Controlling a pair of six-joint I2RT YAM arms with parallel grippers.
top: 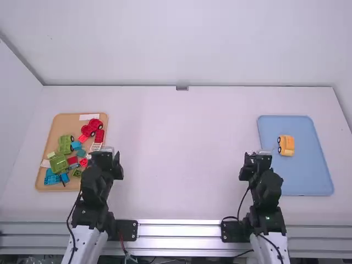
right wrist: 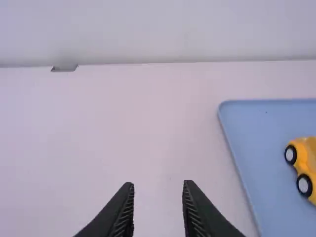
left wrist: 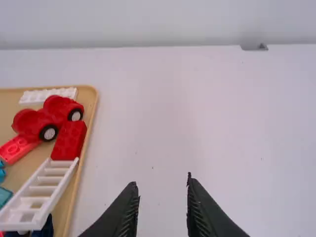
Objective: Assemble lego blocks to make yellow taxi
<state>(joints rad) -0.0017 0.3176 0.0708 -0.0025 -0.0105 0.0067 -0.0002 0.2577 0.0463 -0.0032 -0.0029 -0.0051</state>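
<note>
My left gripper [top: 104, 152] is beside the right edge of the orange tray; in the left wrist view the left gripper [left wrist: 163, 183] is open with nothing between its fingers. My right gripper [top: 257, 154] stays just left of the blue tray [top: 308, 190]; in the right wrist view the right gripper [right wrist: 158, 184] is open and holds nothing. A yellow car-shaped block piece [top: 286, 145] with dark wheels lies in the blue tray. In the right wrist view the yellow car piece [right wrist: 309, 163] shows two wheels with white hubs.
The orange tray [top: 55, 137] at the left holds several loose pieces: red wheeled pieces [top: 91, 127], a green piece [top: 59, 164], blue bricks [top: 52, 179] and a white ladder piece [left wrist: 42, 195]. White walls stand behind the table and at both sides.
</note>
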